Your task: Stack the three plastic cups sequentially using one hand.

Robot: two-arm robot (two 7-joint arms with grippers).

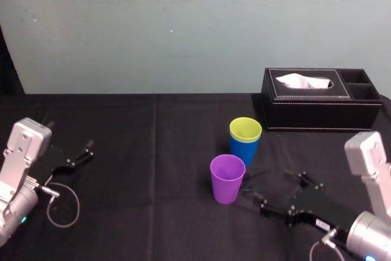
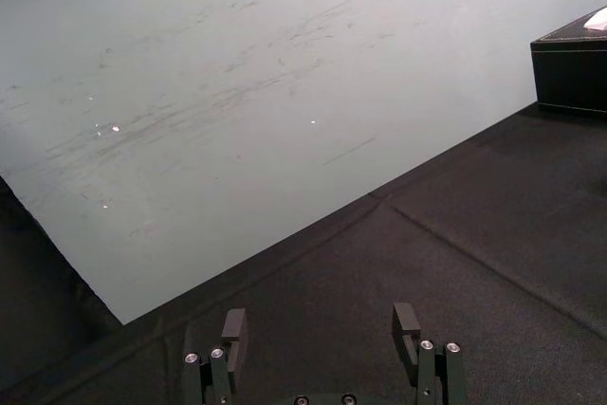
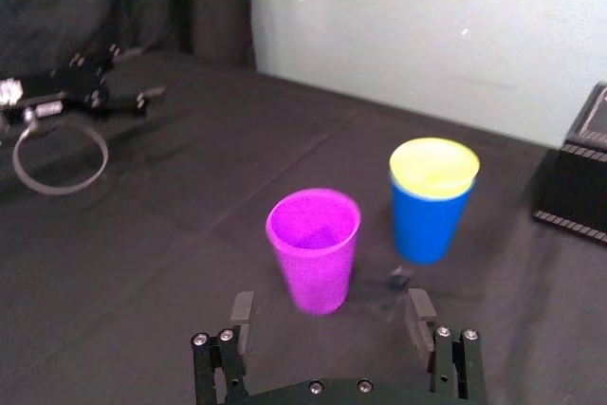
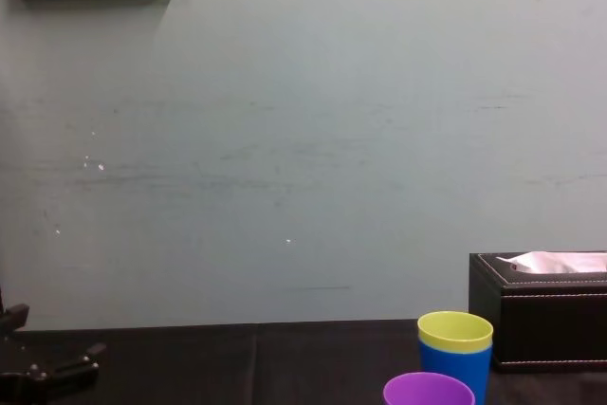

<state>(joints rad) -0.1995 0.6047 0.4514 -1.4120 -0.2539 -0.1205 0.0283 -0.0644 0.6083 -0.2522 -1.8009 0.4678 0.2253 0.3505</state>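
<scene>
One to go! The yellow-green cup (image 1: 245, 128) sat nested inside the blue cup (image 1: 245, 150), and the pair stood on the table (image 1: 153, 151) just in front of the black leather tissue box (image 1: 321, 105), off its left end. The purple cup (image 1: 227, 178) stood upright and alone, a little farther out from the tissue box than that pair, near it but not touching.

The right gripper (image 1: 274, 187) hung low over the table, farther again from the tissue box, jaws wide apart and empty, aimed at the purple cup. The left gripper (image 2: 320, 320) was parked well away from the tissue box to its left, its jaws apart too.

The move I'd have called for:
- Slide in square so the cup sits between the jaws.
- Close gently at mid-wall, since thin plastic likely flexes.
- Lift clear above the yellow-green rim, centre, then lower straight down.

A sideways clip could have toppled the stack.
</scene>
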